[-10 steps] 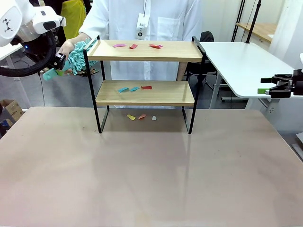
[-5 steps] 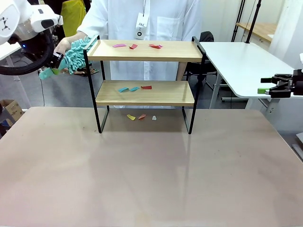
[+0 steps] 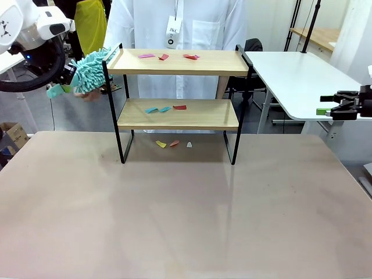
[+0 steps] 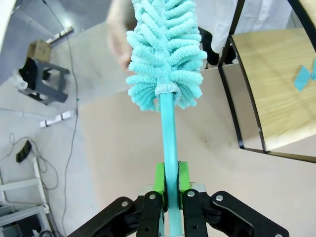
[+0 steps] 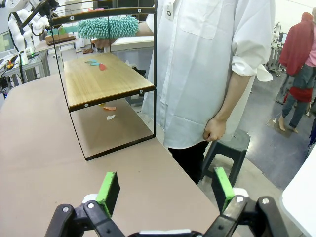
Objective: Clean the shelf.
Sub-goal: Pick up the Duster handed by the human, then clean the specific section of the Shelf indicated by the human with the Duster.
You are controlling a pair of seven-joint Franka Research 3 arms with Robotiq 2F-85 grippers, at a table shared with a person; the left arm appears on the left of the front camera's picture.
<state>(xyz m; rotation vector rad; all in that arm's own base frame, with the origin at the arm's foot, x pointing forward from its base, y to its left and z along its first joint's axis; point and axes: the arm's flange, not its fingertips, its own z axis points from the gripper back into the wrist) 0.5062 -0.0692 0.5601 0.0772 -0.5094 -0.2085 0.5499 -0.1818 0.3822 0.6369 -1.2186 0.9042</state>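
Note:
The shelf (image 3: 221,63) stands at the table's far middle, two wooden boards in a black frame. Small coloured paper scraps (image 3: 164,57) lie on its top board, more (image 3: 165,108) on the lower board and several (image 3: 174,143) on the table under it. My left gripper (image 3: 68,74) is shut on the handle of a teal fluffy duster (image 3: 90,71), just left of the shelf's top rail. In the left wrist view the handle (image 4: 169,143) sits clamped between the green pads (image 4: 159,178). My right gripper (image 3: 331,108) hangs open at the far right, holding nothing.
A person in a white shirt stands behind the shelf, one hand (image 3: 90,93) just under the duster head and the other (image 5: 216,129) hanging by their side. A white side table (image 3: 296,75) stands at the back right. The brown table (image 3: 186,215) stretches out in front of the shelf.
The person's hand has let go of the duster and dropped below it. The duster now stays in my left gripper alone. The right arm has not moved.

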